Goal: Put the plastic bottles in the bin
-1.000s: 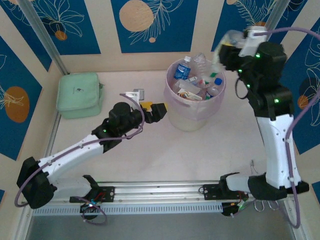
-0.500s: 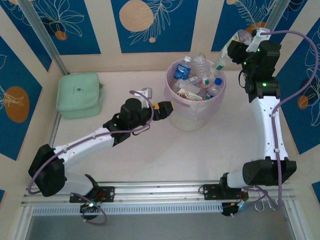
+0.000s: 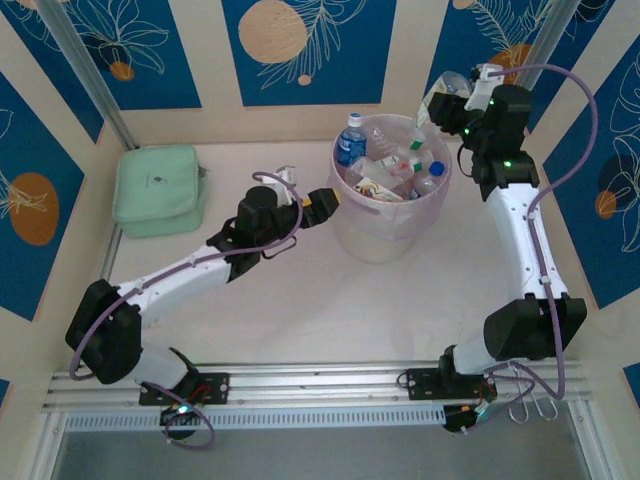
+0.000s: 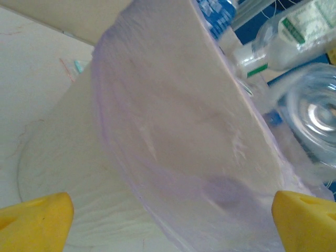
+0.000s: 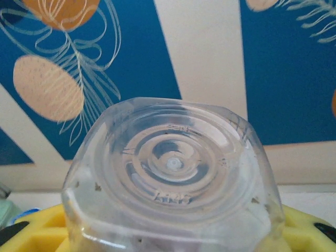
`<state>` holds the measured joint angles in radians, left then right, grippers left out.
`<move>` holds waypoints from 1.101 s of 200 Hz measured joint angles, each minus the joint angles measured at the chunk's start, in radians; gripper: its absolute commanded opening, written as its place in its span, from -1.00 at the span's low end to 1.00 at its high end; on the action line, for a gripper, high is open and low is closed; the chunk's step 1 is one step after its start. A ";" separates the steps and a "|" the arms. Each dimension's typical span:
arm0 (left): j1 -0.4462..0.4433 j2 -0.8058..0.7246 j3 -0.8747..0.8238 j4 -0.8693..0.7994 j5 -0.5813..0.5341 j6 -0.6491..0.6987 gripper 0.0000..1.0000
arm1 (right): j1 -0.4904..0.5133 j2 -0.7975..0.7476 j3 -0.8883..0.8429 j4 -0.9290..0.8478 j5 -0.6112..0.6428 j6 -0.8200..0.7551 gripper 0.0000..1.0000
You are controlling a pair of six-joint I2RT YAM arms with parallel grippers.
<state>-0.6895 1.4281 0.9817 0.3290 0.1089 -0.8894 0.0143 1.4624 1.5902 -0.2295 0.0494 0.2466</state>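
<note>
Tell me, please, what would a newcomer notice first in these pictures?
The big pale bin stands toward the back of the table, heaped with plastic bottles. Above its far right rim the right gripper holds a clear bottle, while the open left gripper sits beside the bin's left side.

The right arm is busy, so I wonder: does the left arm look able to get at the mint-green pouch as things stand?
Probably yes. The left pincer stands open and empty by the bin, and bare table lies between it and the pouch.
</note>
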 measured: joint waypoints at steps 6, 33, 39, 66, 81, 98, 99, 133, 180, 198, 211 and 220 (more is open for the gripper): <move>0.010 0.000 0.000 -0.001 0.004 -0.001 0.92 | 0.008 -0.001 -0.002 -0.008 0.006 -0.004 -0.81; 0.046 0.000 0.000 -0.021 0.024 0.000 0.93 | 0.048 -0.037 -0.016 -0.069 0.038 -0.016 -0.83; 0.053 0.000 0.000 -0.027 0.030 0.001 0.92 | 0.058 -0.047 -0.016 -0.086 0.046 -0.021 -0.84; 0.073 0.000 0.019 -0.064 0.052 0.008 0.92 | 0.116 -0.069 -0.016 -0.239 0.072 -0.041 -0.82; 0.078 0.005 0.043 -0.074 0.065 0.008 0.92 | 0.142 -0.064 -0.028 -0.288 0.083 -0.044 -0.79; 0.080 0.019 0.072 -0.074 0.078 0.008 0.92 | 0.150 -0.062 -0.040 -0.288 0.084 -0.037 -0.78; 0.080 0.021 0.073 -0.074 0.080 0.008 0.93 | 0.150 -0.061 -0.040 -0.287 0.085 -0.037 -0.78; 0.087 0.040 0.079 -0.073 0.100 0.007 0.93 | 0.142 -0.038 -0.055 -0.238 0.084 -0.021 -0.72; 0.096 0.031 0.119 -0.161 0.075 0.060 0.94 | 0.148 0.047 0.062 -0.312 0.127 -0.047 -0.58; 0.108 0.014 0.171 -0.220 0.055 0.093 0.94 | 0.150 0.047 0.086 -0.342 0.146 -0.065 -0.54; 0.117 0.009 0.226 -0.254 0.042 0.116 0.93 | 0.155 0.047 0.106 -0.357 0.155 -0.083 -0.54; 0.119 0.008 0.274 -0.267 0.039 0.131 0.93 | 0.156 0.047 0.124 -0.366 0.163 -0.098 -0.53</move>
<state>-0.5701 1.4364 1.2560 0.0624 0.1478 -0.7582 0.1703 1.5089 1.7138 -0.5953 0.2123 0.1482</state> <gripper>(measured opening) 0.968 0.457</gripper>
